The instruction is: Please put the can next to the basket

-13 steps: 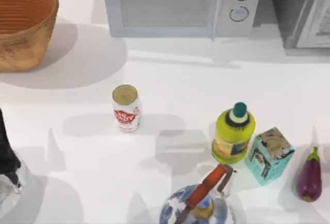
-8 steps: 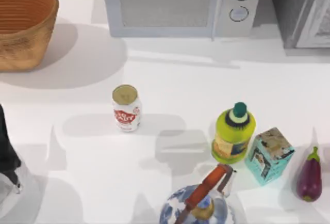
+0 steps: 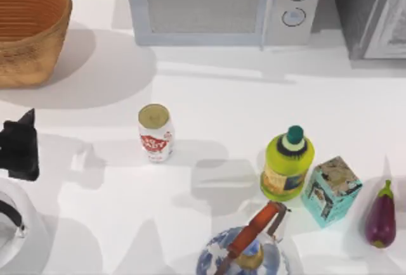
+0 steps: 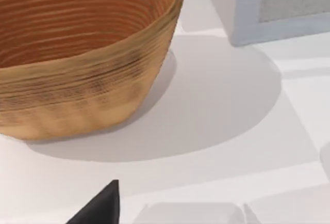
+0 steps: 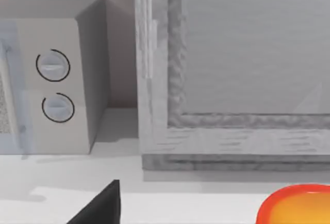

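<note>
A: Where does the can (image 3: 155,132) stand?
B: Upright on the tabletop (image 3: 209,97), well apart from the basket (image 3: 30,31), which sits far to the can's upper left.
A: And the left tool (image 3: 19,145)?
B: Left of the can, at the edge. Green bottle (image 3: 287,163), box (image 3: 331,190), eggplant (image 3: 380,215) to the can's right.

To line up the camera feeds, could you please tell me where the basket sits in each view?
Top view: the basket is in the upper left corner, cut by the edge.
Left wrist view: it fills the upper left, rim and ribbed inside showing.
Right wrist view: not in it.
Shared landmark: the microwave, beside the basket; its knobs face the right wrist camera.
</note>
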Robot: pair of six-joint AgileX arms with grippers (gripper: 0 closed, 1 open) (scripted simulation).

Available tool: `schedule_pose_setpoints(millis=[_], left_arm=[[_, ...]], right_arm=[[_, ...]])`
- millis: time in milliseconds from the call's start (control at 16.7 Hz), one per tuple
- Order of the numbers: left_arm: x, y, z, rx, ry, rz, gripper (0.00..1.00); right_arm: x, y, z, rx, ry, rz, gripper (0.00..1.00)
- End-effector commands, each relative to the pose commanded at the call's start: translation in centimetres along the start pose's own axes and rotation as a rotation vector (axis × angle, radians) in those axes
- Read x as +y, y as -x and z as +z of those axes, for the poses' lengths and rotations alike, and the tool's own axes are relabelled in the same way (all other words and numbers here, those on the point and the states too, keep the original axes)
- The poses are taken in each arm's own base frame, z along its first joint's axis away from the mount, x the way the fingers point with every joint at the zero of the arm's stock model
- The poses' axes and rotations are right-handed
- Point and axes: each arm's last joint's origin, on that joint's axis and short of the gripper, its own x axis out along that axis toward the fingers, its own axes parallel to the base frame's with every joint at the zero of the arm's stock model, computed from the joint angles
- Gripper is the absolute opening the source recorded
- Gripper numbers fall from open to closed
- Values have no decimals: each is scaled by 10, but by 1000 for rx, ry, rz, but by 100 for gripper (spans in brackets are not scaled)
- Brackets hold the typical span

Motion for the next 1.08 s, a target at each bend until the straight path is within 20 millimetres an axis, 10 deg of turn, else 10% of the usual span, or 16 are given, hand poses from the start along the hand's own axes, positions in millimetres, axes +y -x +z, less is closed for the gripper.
schedule_pose_setpoints(millis=[540, 1080], left_arm=[[-48, -110, 100, 614, -259, -237, 100], [-125, -230, 91, 1045, -480, -393, 100]], right_arm=[[0, 0, 0, 0, 0, 0, 100], [0, 0, 0, 0, 0, 0, 100]])
